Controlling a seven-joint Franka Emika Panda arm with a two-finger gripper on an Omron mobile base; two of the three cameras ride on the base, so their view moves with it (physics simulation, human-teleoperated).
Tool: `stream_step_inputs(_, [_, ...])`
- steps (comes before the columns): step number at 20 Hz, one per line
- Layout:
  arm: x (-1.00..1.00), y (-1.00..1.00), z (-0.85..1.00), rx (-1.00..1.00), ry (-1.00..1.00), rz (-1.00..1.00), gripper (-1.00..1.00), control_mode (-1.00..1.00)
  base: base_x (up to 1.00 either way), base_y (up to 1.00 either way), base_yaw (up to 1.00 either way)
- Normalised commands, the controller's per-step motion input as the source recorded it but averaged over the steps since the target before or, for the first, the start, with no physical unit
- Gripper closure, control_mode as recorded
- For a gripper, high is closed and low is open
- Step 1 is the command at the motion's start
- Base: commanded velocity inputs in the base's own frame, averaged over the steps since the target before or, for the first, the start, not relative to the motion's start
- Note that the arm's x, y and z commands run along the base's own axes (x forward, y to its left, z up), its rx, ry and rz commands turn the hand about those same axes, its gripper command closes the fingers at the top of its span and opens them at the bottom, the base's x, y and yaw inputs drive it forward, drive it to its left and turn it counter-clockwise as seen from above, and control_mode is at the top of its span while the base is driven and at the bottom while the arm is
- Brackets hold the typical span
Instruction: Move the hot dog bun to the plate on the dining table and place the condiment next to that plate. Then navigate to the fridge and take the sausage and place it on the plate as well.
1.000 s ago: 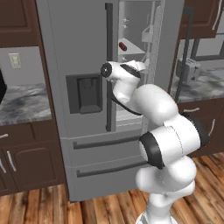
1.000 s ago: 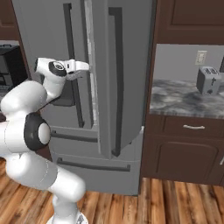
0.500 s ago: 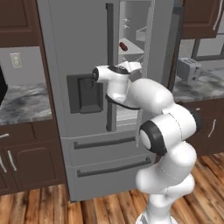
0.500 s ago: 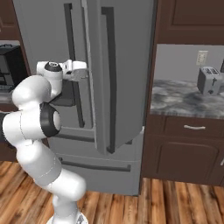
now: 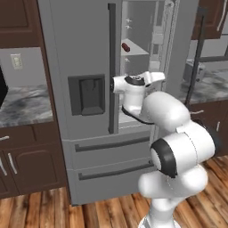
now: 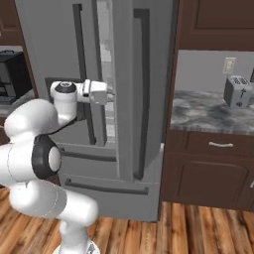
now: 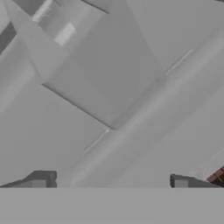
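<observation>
Fingers: the white arm's two dark fingers (image 7: 109, 183) stand spread wide, holding nothing, at the gap of the tall silver-grey fridge (image 5: 84, 53).
Sausage: the small dark red stubby sausage (image 5: 126, 47) lies on an upper white shelf, above the hand.
Advice: I'd lift the hand to shelf height, go in level, straddle it.
Unclear: the fingers are blocked by the wrist from the base; a reddish corner (image 7: 218, 176) is cut off.

I see dark brown cabinets (image 6: 213, 168) under grey marbled counters (image 6: 208, 111), a wood plank floor (image 5: 40, 213), a toaster (image 6: 237, 91) beside a wall outlet (image 6: 229, 65), and a second outlet (image 5: 17, 61) at left.
</observation>
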Motion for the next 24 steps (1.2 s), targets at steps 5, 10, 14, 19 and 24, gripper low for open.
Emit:
stream_step_inputs(5, [-0.83,-1.0,0.0,-0.02,-0.01,-0.09,-1.0,-1.0,0.0,0.0,0.0])
stream_step_inputs(10, [-0.28,-1.0,0.0,0.0,-0.1,-0.01,-1.0,-1.0,0.0,0.0,0.0])
stream_step_inputs(14, [-0.32,-1.0,0.02,0.01,-0.21,0.0,-1.0,-1.0,0.0,0.0,0.0])
stream_step_inputs(19, [-0.99,0.42,0.41,0.03,-0.18,0.15,-1.0,-1.0,0.0,0.0,0.0])
stream_step_inputs(24, [-0.62,1.0,0.56,0.09,0.06,0.25,-1.0,-1.0,0.0,0.0,0.0])
